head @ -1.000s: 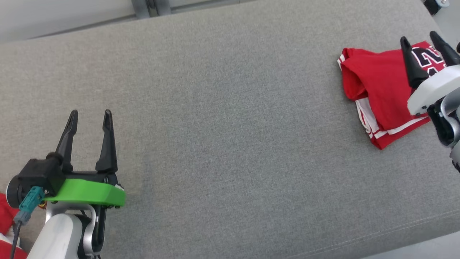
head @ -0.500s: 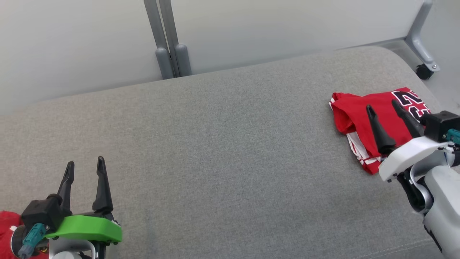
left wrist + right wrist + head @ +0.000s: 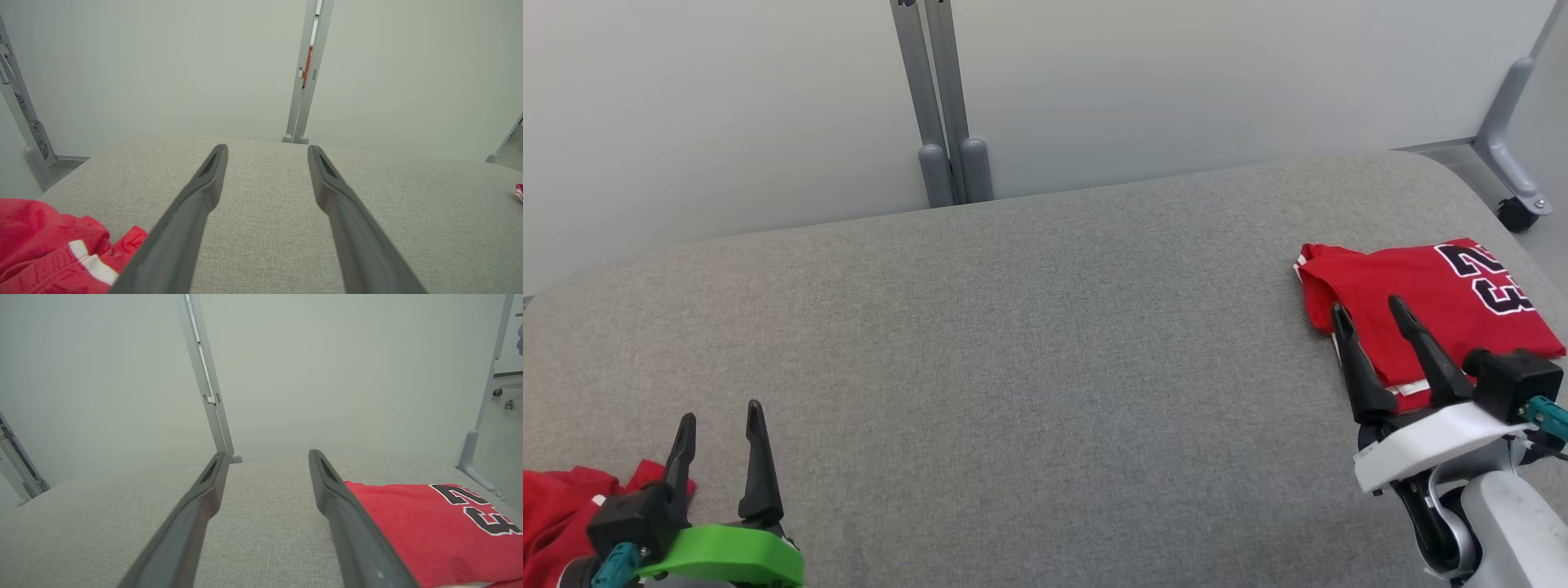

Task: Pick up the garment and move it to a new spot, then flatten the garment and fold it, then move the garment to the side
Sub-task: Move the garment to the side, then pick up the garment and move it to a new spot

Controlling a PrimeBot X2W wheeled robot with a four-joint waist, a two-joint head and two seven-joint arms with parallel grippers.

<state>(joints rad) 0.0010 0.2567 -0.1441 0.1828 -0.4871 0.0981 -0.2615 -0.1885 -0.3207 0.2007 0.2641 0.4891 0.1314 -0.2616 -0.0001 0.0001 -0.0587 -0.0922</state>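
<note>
A folded red garment (image 3: 1413,298) with white trim and a black "23" lies at the right end of the grey padded surface (image 3: 1045,343). In the right wrist view the garment (image 3: 425,526) sits just right of my fingers. My right gripper (image 3: 1366,305) stands open with its tips over the garment's near-left edge, holding nothing; its fingers (image 3: 204,498) are spread wide. A crumpled red garment (image 3: 556,510) with white stripes lies at the lower left, also seen as red cloth (image 3: 49,241) in the left wrist view. My left gripper (image 3: 721,412) is open and empty just right of it.
A pale partition wall with a grey double post (image 3: 943,106) stands behind the surface. A grey frame leg with a caster (image 3: 1515,208) stands at the far right. The surface's rounded far edge (image 3: 1094,192) runs along the wall.
The head camera has tilted up, so the wall now shows. Relative to the folded garment, my right gripper has drawn back to its near-left edge. Both grippers stay open.
</note>
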